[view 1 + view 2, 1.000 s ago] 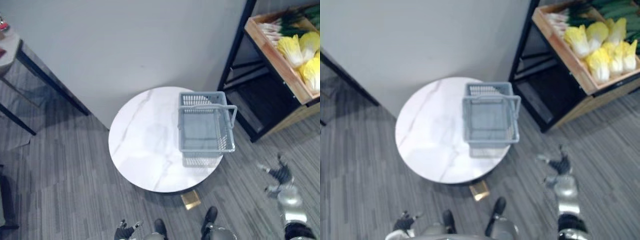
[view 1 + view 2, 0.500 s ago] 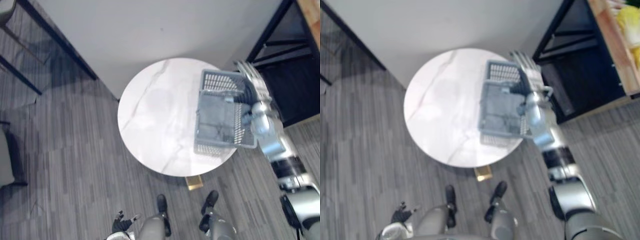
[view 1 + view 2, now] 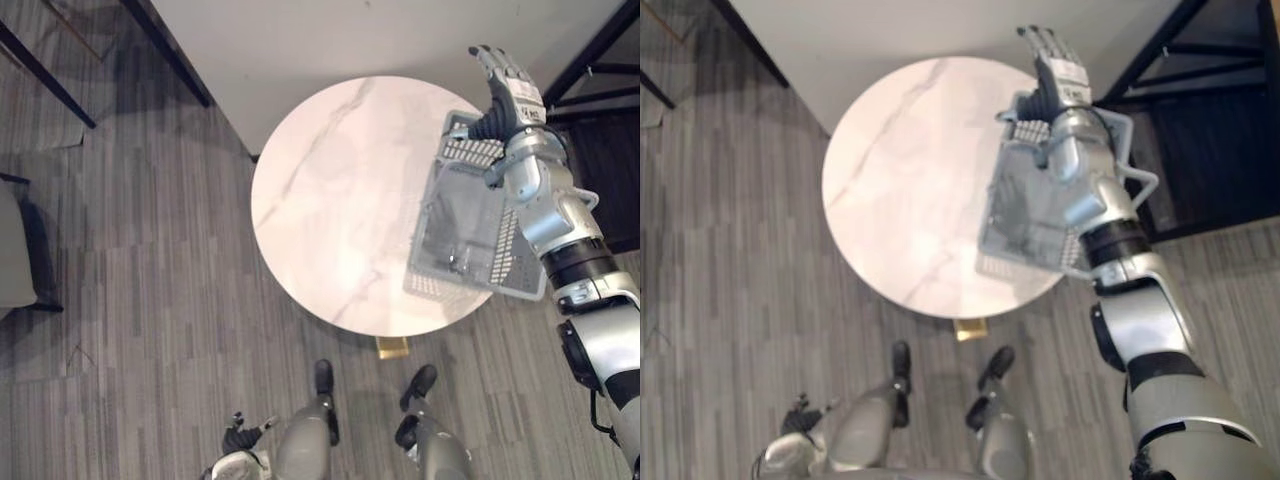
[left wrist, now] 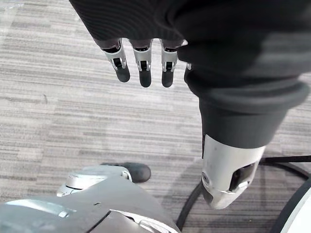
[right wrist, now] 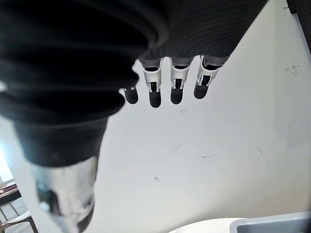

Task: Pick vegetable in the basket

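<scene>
The right arm covers part of the grey basket (image 3: 455, 225), which stands at the table's (image 3: 330, 190) right edge, long axis running near to far. The right hand (image 3: 505, 95) hovers above its far end, fingers straight; the left hand (image 3: 238, 438) hangs relaxed.

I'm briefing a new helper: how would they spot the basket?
Find the round white marble table on the grey floor. At its right edge sits the basket: grey plastic with mesh walls, the only thing on it.

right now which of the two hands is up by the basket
The right hand, fingers straight, raised over the grey basket's far end on the round table; the left hand hangs at about table height.
</scene>
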### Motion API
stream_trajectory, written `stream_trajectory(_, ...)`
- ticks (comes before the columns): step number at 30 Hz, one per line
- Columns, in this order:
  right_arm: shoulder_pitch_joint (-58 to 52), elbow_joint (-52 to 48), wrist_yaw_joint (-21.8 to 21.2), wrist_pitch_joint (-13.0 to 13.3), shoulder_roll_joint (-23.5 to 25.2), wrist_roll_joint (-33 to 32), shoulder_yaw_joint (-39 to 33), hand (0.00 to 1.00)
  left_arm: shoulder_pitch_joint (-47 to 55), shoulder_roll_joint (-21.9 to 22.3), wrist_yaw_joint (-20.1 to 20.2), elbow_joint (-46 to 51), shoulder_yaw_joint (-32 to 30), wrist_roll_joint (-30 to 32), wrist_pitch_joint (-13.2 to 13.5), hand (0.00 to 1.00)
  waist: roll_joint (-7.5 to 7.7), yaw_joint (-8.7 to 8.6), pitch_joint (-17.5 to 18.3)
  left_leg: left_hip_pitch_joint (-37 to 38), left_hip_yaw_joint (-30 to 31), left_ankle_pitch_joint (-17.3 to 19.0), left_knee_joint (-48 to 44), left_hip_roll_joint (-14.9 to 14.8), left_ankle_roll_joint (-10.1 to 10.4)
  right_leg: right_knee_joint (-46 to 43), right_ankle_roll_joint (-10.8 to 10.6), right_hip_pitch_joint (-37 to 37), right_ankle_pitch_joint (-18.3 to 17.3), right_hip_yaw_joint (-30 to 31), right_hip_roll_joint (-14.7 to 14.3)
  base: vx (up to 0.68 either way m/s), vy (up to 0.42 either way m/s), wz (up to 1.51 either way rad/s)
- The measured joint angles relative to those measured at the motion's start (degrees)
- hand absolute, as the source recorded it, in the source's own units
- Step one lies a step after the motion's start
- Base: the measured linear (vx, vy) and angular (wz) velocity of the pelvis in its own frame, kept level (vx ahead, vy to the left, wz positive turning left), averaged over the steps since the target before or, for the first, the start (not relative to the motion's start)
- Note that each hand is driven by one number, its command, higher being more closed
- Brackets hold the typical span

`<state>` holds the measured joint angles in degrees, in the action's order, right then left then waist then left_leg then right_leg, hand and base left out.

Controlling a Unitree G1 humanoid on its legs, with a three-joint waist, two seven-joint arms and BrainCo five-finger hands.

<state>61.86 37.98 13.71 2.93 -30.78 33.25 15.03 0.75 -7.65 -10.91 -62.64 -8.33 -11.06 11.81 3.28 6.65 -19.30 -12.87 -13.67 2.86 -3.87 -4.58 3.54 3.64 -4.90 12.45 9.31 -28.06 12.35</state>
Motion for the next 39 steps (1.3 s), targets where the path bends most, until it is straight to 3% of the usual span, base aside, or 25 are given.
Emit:
stream_trajectory(6,-0.36,-4.62,-0.15,0.34,-3.93,-0.15,0.02,0.00,-0.15,-0.01,0.02,1.68,-0.03,0.00,0.05,0.00,0.10,-0.38,-0.88,0.02,-0.08,0.10,-0.34,-0.16,-0.13,-0.13,0.00,0.12,0.00,0.50,-0.13,0.01,0.003,-0.02)
stream_trajectory(9,-3.49,-13.05,-0.52,1.57,-8.40,-0.07,1.45,0.00,0.13,-0.08,0.04,1.65,-0.48,0.02,-0.03,0.00,0.27,-1.68,-0.97,0.08,-0.31,0.11,-0.34,-0.17,-0.13,-0.17,0.00,0.27,0.00,1.53,-0.14,0.00,0.014,-0.03)
stream_trajectory(13,-9.42,-20.14,-2.16,4.41,-13.99,1.25,4.12,0.00,0.23,-0.43,0.11,1.67,-0.56,0.34,-0.23,0.00,0.76,-2.02,-1.21,0.37,-1.24,0.11,-0.31,-0.31,-0.13,-0.16,0.00,0.58,0.00,2.84,-0.30,-0.01,0.017,-0.11)
stream_trajectory(16,-12.08,-21.81,-3.97,5.95,-15.06,2.84,5.90,0.00,0.36,-0.85,0.30,1.63,-0.51,1.08,-0.74,0.00,0.98,-2.86,-1.31,0.48,-1.52,0.11,-0.18,-0.46,-0.12,-0.16,0.00,0.90,0.00,3.50,-0.51,-0.02,0.009,-0.12)
stream_trajectory(27,-15.32,-20.73,-7.91,8.67,-16.73,2.82,10.38,0.00,0.44,-1.33,1.08,1.43,0.14,2.36,-1.12,0.00,1.10,-2.84,-1.23,-0.03,-1.54,-0.13,-0.29,-0.82,-0.19,0.76,0.21,1.24,0.80,4.72,-1.17,-0.01,0.004,-0.02)
stream_trajectory(39,-9.73,-7.81,-6.49,6.37,-15.67,2.79,11.96,0.00,0.34,-1.50,0.46,0.92,1.35,2.42,-1.05,0.00,1.13,-1.90,-1.19,-1.71,-1.44,-0.75,-0.32,-0.38,-0.54,2.25,0.35,2.20,2.51,4.92,-1.04,0.00,0.004,0.01)
